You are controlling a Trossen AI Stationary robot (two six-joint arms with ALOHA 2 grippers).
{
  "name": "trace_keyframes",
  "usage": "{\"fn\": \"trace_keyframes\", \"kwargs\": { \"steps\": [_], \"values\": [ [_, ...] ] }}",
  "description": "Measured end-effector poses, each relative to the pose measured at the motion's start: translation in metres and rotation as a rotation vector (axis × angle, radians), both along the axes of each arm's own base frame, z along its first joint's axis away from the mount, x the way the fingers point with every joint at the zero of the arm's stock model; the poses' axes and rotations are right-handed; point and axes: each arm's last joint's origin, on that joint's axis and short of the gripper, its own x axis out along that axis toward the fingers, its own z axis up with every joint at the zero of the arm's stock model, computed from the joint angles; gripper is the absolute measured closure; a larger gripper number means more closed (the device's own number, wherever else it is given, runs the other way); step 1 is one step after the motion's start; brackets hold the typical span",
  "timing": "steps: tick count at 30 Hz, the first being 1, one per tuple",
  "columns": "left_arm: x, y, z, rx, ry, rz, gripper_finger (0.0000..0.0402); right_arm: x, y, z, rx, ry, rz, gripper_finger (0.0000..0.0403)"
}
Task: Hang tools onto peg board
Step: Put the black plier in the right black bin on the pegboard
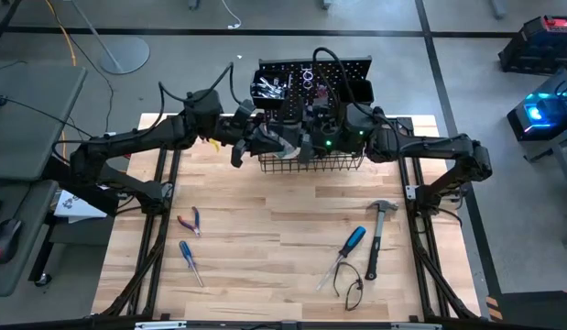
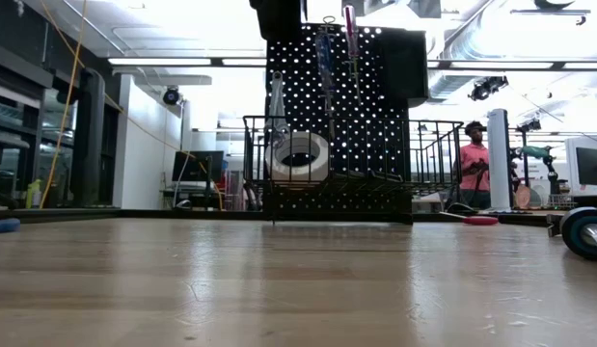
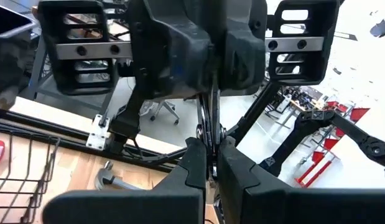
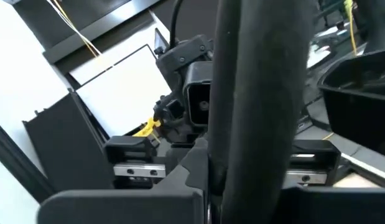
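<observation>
Handover at wire basket: we found both grippers, left and right, clenched on one thin dark tool; we judged hanging it on peg board next.

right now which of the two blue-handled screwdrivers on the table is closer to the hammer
The blue-handled screwdriver lying right beside the black-handled claw hammer; the other blue-handled screwdriver lies far across the table, below the red-handled pliers.

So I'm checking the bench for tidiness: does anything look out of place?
Several tools lie loose on the tabletop rather than the peg board: red pliers, a blue screwdriver, another and a hammer. Nothing looks damaged.
</observation>
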Motion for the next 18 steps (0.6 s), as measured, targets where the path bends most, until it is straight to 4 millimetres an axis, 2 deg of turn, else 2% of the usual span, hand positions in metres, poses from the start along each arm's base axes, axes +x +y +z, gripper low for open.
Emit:
{"fn": "trace_keyframes", "kwargs": {
  "steps": [5, 7, 10, 14, 18],
  "values": [
    [-0.003, 0.005, 0.002, 0.004, -0.007, 0.024, 0.0396, -0.008, -0.008, 0.005, -0.018, 0.0, 0.0, 0.0393],
    [-0.004, 0.007, 0.002, 0.001, -0.006, 0.03, 0.0384, -0.013, -0.011, 0.008, -0.023, 0.012, 0.003, 0.0394],
    [-0.006, 0.01, 0.001, -0.017, 0.015, 0.041, 0.0344, -0.028, -0.015, 0.021, -0.075, 0.032, -0.004, 0.0397],
    [-0.008, 0.019, -0.003, -0.035, 0.051, 0.077, 0.0283, -0.06, -0.021, 0.048, -0.125, 0.022, -0.053, 0.0398],
    [-0.013, 0.029, -0.008, -0.044, 0.091, 0.04, 0.0238, -0.085, -0.028, 0.055, -0.17, 0.156, -0.171, 0.0398]
  ]
}}
